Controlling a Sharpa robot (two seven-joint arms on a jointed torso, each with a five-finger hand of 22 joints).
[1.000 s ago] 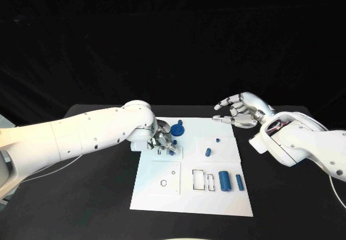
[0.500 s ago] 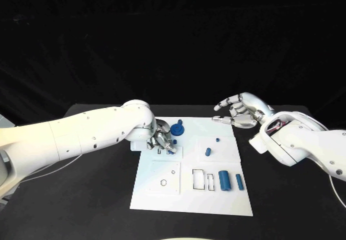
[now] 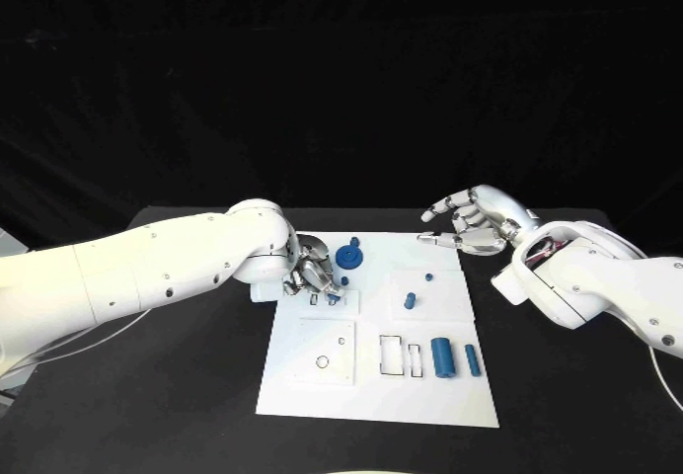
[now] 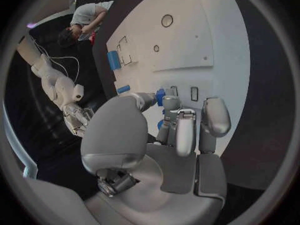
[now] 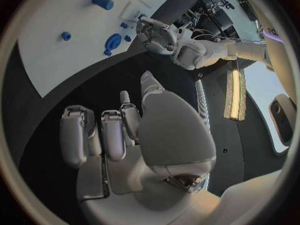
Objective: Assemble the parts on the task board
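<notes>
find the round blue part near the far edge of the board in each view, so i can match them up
Head view: the round blue part lies near the task board's far edge, just beside the left hand.
Left wrist view: I cannot pick it out; the fingers cover that area.
Right wrist view: it lies on the board near the left hand.
Shared landmark: the left hand.

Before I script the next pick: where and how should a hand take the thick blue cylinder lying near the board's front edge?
Grip the thick cylinder across its middle, coming from above with fingers on its two long sides. It lies flat on the board, with a thinner piece close beside it, so a narrow pinch seems safest. The free right hand looks better placed.
</notes>
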